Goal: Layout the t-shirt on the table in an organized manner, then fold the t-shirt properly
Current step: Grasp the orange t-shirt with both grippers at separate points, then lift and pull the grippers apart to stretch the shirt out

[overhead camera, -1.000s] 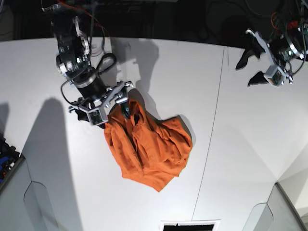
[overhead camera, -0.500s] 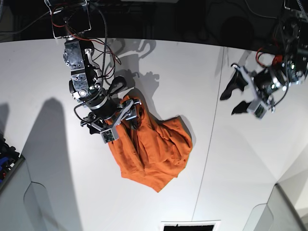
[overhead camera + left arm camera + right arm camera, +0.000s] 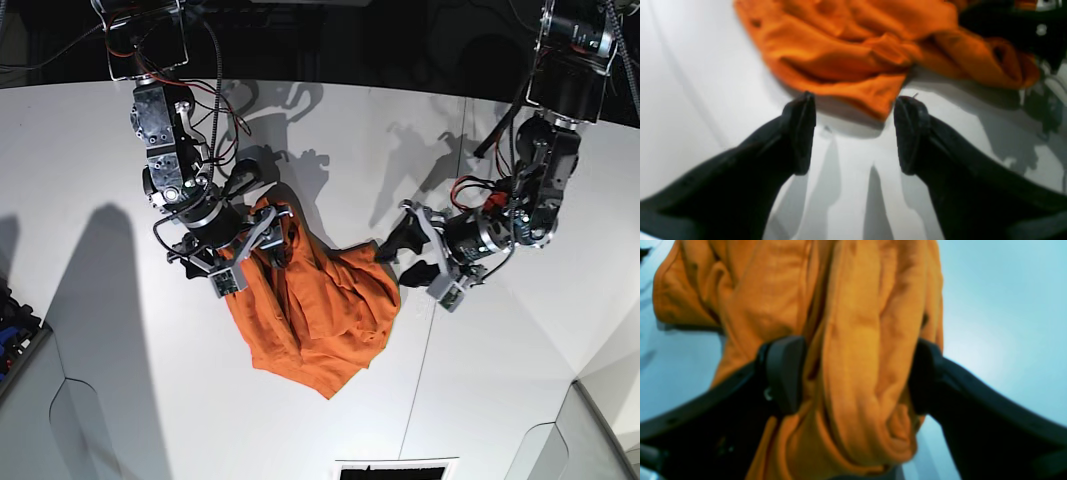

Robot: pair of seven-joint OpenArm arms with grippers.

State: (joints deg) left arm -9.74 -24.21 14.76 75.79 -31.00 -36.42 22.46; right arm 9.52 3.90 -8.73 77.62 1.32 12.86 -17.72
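The table, a broad matte white surface crossed by a thin dark seam, is seen to fill most of the base view. The t-shirt is found crumpled in a loose orange heap near the middle of the table, just left of the seam, with folds piled over one another and no part laid flat. At the heap's upper left corner the right gripper is pressed into the cloth; in the right wrist view a thick bunched roll of the t-shirt is seen between its two dark fingers — the fingers are held wide apart with fabric filling the gap, touching both pads. At the heap's right edge the left gripper is placed close to the table, its fingers spread partway. In the left wrist view a corner of the orange hem is seen just ahead of the gap between the fingertips — nothing is held between them, and only the white table and their shadows are seen below.
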